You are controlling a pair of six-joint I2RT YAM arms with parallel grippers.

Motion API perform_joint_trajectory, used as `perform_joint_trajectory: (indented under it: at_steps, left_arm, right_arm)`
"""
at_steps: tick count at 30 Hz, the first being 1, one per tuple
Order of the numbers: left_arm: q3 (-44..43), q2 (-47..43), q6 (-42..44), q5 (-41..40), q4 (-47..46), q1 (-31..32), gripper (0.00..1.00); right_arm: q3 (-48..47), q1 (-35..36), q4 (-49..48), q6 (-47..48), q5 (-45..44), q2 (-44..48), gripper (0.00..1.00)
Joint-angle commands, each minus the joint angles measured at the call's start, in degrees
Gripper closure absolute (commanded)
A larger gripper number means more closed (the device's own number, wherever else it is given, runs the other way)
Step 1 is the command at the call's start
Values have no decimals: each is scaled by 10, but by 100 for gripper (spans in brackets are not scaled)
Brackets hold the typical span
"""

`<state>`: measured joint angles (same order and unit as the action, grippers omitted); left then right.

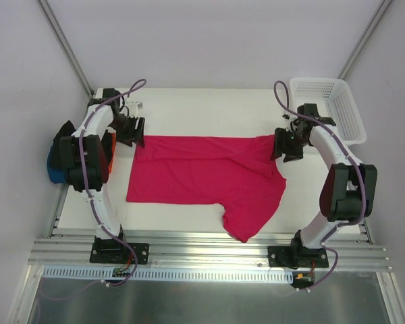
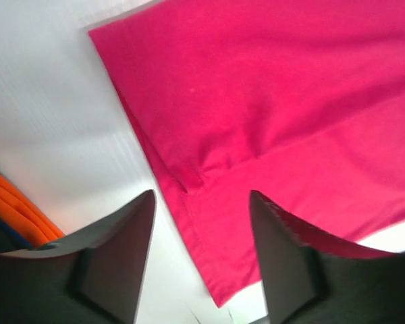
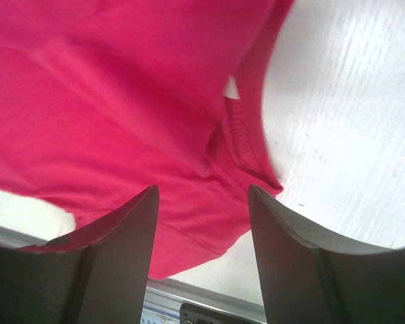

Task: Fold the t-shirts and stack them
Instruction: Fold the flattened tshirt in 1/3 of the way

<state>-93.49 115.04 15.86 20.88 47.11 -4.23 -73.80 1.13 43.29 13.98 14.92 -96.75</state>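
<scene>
1. Nearest the arm bases, we are seeing one sleeve [image 1: 246, 219] of the pink shirt [image 1: 202, 172] trailing toward the near edge of the table [image 1: 189, 101], not tucked in.
2. The pink shirt is lying flat mid-table, apparently doubled once into a long band. We are judging its fold as begun but not finished; the sleeve, the remaining folds and the stacking are left.
3. The left gripper [image 1: 133, 140] is hovering over the shirt's far-left corner and the right gripper [image 1: 283, 147] over its far-right corner. Both sets of jaws are standing apart, clamping nothing.
4. Beside the left arm, an orange shirt [image 2: 13, 202] and a blue shirt [image 1: 54, 169] are lying piled, seemingly in folded layers. We are finding a black shirt there too.
5. At far right, the basket [image 1: 354, 115] is sitting apart from the cloth.
6. We are counting four shirts, two grippers and one basket.
</scene>
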Motion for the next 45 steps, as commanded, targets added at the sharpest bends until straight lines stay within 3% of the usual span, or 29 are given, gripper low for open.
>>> perform_joint_trajectory:
  at_steps: [1, 3, 5, 6, 12, 14, 15, 17, 20, 21, 22, 24, 26, 28, 31, 33, 34, 35, 37, 41, 45]
  left_arm:
    - [-11, -79, 1, 81, 45, -17, 39]
    - [2, -90, -7, 107, 64, -21, 27]
    - [-2, -92, 56, 187, 144, -23, 17]
    - [-11, -90, 79, 199, 168, -23, 1]
    - [-15, -112, 179, 163, 235, -23, 1]
    - [-22, -128, 211, 236, 262, -38, 1]
    - [-39, -131, 214, 344, 291, -43, 1]
    - [-54, -138, 159, 448, 294, -45, 1]
    - [-78, -128, 41, 689, 272, -45, 1]
    - [-30, -133, -40, 762, 219, -39, 1]
    - [-4, -140, -244, 813, 83, -29, 1]
    - [37, -126, -329, 830, 49, -17, 1]
    - [67, -107, -371, 834, 15, -17, 1]
    - [79, -107, -402, 804, -99, -35, 1]
    - [39, -123, -334, 729, -107, -48, 1]
    - [-17, -119, -290, 625, -45, -46, 1]
    - [-51, -92, -174, 581, 15, -46, 1]
    - [-122, -79, -109, 441, 126, -37, 1]
    - [-154, -41, 3, 396, 176, -36, 1]
    - [-174, 28, 27, 325, 202, -41, 1]
    - [-181, 104, 27, 287, 200, -39, 1]
  right_arm:
    - [-49, 19, 39, 14, 51, 53, 41]
    - [-61, 60, 74, 75, 82, 56, 41]
    - [-64, 114, 95, 127, 85, 62, 41]
    - [-61, 131, 107, 149, 86, 71, 41]
    - [38, 215, 91, 266, 83, 146, 39]
    - [70, 245, 87, 293, 82, 191, 38]
    - [83, 255, 76, 295, 78, 206, 37]
    - [112, 275, 66, 294, 67, 238, 36]
    - [127, 289, 48, 299, 54, 263, 34]
    - [128, 293, 46, 306, 52, 267, 34]
    - [135, 302, 45, 314, 52, 274, 34]
    - [149, 314, 43, 363, 56, 293, 34]
    - [182, 339, 30, 394, 52, 303, 34]
    - [203, 361, 18, 429, 49, 304, 34]
    - [212, 365, -20, 397, -3, 263, 34]
    - [185, 339, -55, 357, 0, 241, 33]
    - [171, 308, -65, 312, 23, 225, 32]
    - [152, 296, -83, 288, 28, 217, 32]
    - [83, 257, -94, 192, 53, 178, 30]
    - [6, 170, -168, -52, 81, 98, 27]
    - [-47, 127, -176, -129, 100, 18, 26]
